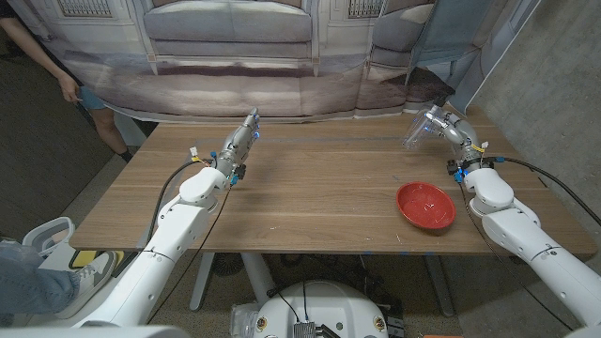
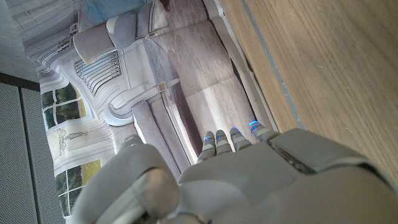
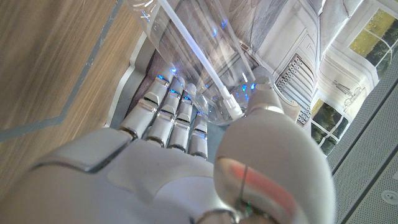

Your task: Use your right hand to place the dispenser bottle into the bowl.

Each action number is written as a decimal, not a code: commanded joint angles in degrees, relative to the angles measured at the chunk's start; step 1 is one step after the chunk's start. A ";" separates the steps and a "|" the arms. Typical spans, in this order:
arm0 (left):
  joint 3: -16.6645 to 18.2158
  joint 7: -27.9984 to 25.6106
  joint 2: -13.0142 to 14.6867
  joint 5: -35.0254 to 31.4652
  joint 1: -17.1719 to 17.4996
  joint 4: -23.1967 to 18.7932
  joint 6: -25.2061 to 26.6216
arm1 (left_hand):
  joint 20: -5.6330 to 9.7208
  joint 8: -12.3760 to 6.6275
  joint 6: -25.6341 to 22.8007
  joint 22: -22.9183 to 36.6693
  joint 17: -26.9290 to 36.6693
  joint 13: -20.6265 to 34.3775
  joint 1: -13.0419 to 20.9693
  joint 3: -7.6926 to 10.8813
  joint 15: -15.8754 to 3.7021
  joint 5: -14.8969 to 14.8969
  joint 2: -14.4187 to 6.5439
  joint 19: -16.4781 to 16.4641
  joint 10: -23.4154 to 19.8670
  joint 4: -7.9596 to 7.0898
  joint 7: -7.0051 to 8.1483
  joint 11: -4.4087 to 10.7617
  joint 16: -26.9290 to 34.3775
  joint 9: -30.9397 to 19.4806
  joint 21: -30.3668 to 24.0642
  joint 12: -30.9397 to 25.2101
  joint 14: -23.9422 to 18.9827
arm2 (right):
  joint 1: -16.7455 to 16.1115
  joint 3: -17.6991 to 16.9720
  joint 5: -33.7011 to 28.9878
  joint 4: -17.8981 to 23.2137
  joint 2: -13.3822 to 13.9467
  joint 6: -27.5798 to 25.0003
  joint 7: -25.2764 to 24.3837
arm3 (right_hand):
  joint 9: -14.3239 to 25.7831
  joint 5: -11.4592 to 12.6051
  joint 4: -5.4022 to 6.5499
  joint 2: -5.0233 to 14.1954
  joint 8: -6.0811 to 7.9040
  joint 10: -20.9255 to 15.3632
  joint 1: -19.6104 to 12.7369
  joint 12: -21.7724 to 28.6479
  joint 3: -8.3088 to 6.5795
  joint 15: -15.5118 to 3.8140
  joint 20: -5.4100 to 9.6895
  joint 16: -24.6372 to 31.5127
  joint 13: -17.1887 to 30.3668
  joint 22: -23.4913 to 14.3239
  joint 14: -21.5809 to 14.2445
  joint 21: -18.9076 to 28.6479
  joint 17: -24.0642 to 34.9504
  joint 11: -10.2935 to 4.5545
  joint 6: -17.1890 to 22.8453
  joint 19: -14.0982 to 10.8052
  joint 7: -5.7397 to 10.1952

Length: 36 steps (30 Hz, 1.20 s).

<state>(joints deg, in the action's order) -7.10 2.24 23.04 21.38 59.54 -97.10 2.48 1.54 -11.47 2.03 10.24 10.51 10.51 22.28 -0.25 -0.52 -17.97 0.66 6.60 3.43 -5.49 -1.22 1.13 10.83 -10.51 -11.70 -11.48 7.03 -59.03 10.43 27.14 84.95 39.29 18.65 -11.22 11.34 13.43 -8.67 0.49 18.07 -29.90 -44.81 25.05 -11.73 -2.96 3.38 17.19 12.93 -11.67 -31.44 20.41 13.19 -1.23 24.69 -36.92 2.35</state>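
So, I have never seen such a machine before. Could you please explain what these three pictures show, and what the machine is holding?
This is a robot with two arms, standing at a wooden table. The wide picture is taken from its head, looking down. The other two come from small cameras on its wrists, so they look turned around. The left hand holds nothing; its fingers are straight, above the table near the far edge. The right hand is raised and grips a clear plastic dispenser bottle. The right wrist picture shows the bottle close up, with its thin white tube inside. A red bowl stands on the table, nearer the robot than that hand. A printed curtain hangs behind.
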 commanded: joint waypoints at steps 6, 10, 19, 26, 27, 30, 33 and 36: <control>0.24 -0.21 0.47 0.14 0.75 -1.38 0.02 | -0.30 0.13 -0.23 0.18 0.12 0.23 0.23 -0.43 0.19 0.07 -0.55 0.06 -0.11 -0.24 -0.13 0.14 0.01 -0.22 0.13 -0.11 -0.12 | -3.57 -2.44 1.32 2.95 0.44 2.83 2.12 | 0.28 -0.39 0.53 3.23 0.11 -2.84 -2.93 0.41 -0.82 -4.21 3.90 0.27 0.32 -0.11 -1.06 0.45 0.37 -1.97 4.20 -0.82 3.27; 0.22 -0.40 0.52 0.07 0.83 -1.70 -0.02 | -0.29 0.14 -0.21 0.18 0.12 0.23 0.25 -0.49 0.14 0.08 -0.56 0.07 -0.07 -0.24 -0.12 0.05 0.01 -0.22 0.14 -0.09 -0.13 | -4.59 -3.16 1.48 3.95 0.75 3.07 2.39 | 0.28 -0.46 0.49 3.25 0.07 -2.87 -3.06 0.41 -0.87 -4.24 3.98 0.26 0.35 -0.12 -1.14 0.50 0.39 -1.89 4.24 -0.91 3.23; 0.06 -0.37 0.55 0.20 0.72 -1.57 0.12 | -0.25 0.14 -0.23 0.18 0.12 0.23 0.28 -0.60 0.15 0.09 -0.60 0.01 -0.09 -0.24 -0.16 -0.07 0.02 -0.22 0.11 -0.10 -0.15 | -6.46 -4.27 1.10 4.96 0.46 4.65 2.68 | 0.30 -0.63 0.51 3.48 -0.04 -3.02 -3.26 0.43 -0.99 -4.37 4.06 0.30 0.43 -0.13 -1.38 0.56 0.50 -1.87 4.30 -0.98 3.24; -0.12 -0.07 0.58 0.18 0.32 -1.18 0.03 | -0.28 0.17 -0.17 0.18 0.12 0.23 0.30 -0.66 0.15 0.11 -0.63 0.01 -0.10 -0.24 -0.15 -0.06 0.01 -0.22 0.11 -0.10 -0.14 | -7.93 -5.22 0.52 6.07 0.45 5.50 2.71 | 0.31 -0.81 0.54 3.55 -0.09 -3.05 -3.32 0.42 -1.02 -4.34 4.10 0.28 0.49 -0.13 -1.46 0.59 0.57 -1.83 4.44 -1.01 3.22; -0.13 -0.02 0.59 0.18 0.26 -1.11 0.01 | -0.25 0.16 -0.21 0.18 0.12 0.23 0.30 -0.68 0.13 0.11 -0.63 -0.02 -0.10 -0.24 -0.16 -0.04 0.00 -0.22 0.10 -0.10 -0.12 | -8.16 -5.37 0.44 6.26 0.44 5.63 2.71 | 0.31 -0.82 0.54 3.55 -0.09 -3.08 -3.32 0.43 -1.02 -4.35 4.08 0.27 0.49 -0.13 -1.45 0.59 0.58 -1.84 4.46 -0.99 3.23; -0.15 0.09 0.59 0.21 0.09 -0.96 0.03 | -0.28 0.16 -0.19 0.18 0.12 0.23 0.32 -0.71 0.08 0.12 -0.65 -0.02 -0.09 -0.24 -0.18 -0.03 0.01 -0.22 0.10 -0.10 -0.12 | -8.85 -5.82 0.34 6.90 0.32 5.82 2.62 | 0.31 -0.88 0.56 3.54 -0.12 -3.08 -3.32 0.42 -1.01 -4.40 4.11 0.27 0.51 -0.13 -1.50 0.59 0.60 -1.78 4.49 -0.99 3.25; -0.18 0.18 0.58 0.21 -0.07 -0.87 0.02 | -0.27 0.16 -0.21 0.18 0.12 0.23 0.33 -0.74 0.07 0.12 -0.66 -0.01 -0.04 -0.24 -0.16 -0.01 0.00 -0.22 0.11 -0.08 -0.10 | -9.52 -6.28 0.11 7.50 0.28 5.99 2.58 | 0.32 -0.96 0.59 3.57 -0.14 -3.10 -3.31 0.41 -1.01 -4.38 4.13 0.24 0.54 -0.14 -1.49 0.62 0.64 -2.02 4.55 -1.03 3.22; -0.25 0.25 0.58 0.17 -0.24 -0.88 0.06 | -0.23 0.17 -0.19 0.18 0.12 0.23 0.34 -0.76 0.09 0.12 -0.67 -0.04 -0.05 -0.24 -0.30 -0.02 0.01 -0.22 0.09 -0.09 -0.13 | -10.17 -6.82 -0.15 8.08 0.26 6.32 2.57 | 0.33 -1.04 0.60 3.54 -0.20 -3.09 -3.32 0.39 -0.99 -4.34 4.08 0.21 0.56 -0.14 -1.52 0.67 0.66 -2.10 4.54 -1.12 3.20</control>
<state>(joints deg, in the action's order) -7.11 2.09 23.56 21.56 59.92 -98.39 2.46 1.54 -11.47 2.03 10.24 10.52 10.51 22.50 -0.56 -0.52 -17.97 0.43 6.60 3.43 -5.51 -1.22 1.13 10.82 -10.51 -11.70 -11.48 7.03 -66.66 5.37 27.76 90.86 39.74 23.83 -8.63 11.36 12.34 -8.66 0.48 17.73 -30.32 -44.83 25.29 -11.72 -3.17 3.69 17.19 13.16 -11.63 -32.46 20.86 13.73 -0.82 24.99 -37.42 2.05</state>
